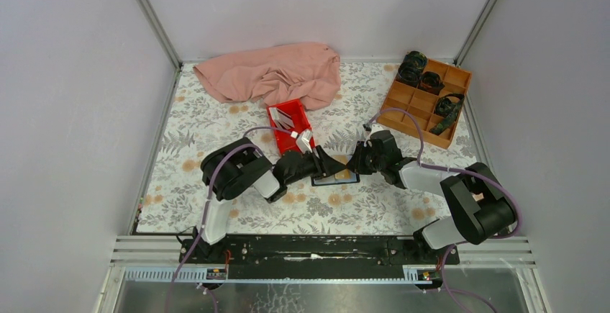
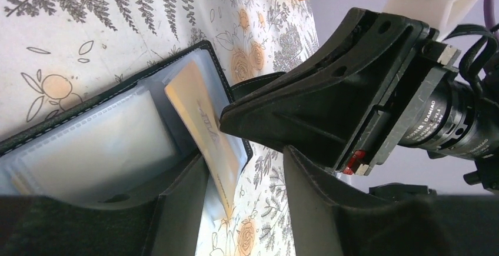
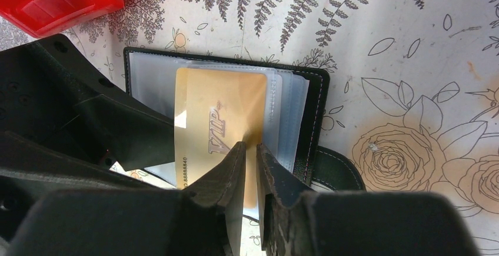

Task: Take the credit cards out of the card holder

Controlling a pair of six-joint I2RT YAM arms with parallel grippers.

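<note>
1. The holder (image 1: 337, 179) lies open on the table (image 1: 324, 212), near its middle, between the two gripper tips.
2. A gold card (image 3: 220, 115) marked "VIP" sticks partly out of the holder's clear sleeves and is tilted up from them.
3. The right gripper (image 3: 252, 147) has its fingers nearly pressed together, with a thin strip of the gold card in the gap. It seems to be pinching that card by its edge, though the fingers hide the contact itself.
4. The left gripper (image 2: 244, 159) is spread. One end of the gold card sits in the gap, just beside one finger (image 2: 176, 209), and the other finger stands apart from it.
5. A red tray (image 1: 272, 122) lies just behind the left gripper, with pale cards (image 1: 288, 117) in it.
6. A pink cloth (image 1: 273, 74) is bunched at the back of the table, touching the tray's far end.
7. A wooden box (image 1: 413, 101) sits at the back right, with dark items in some compartments.
</note>
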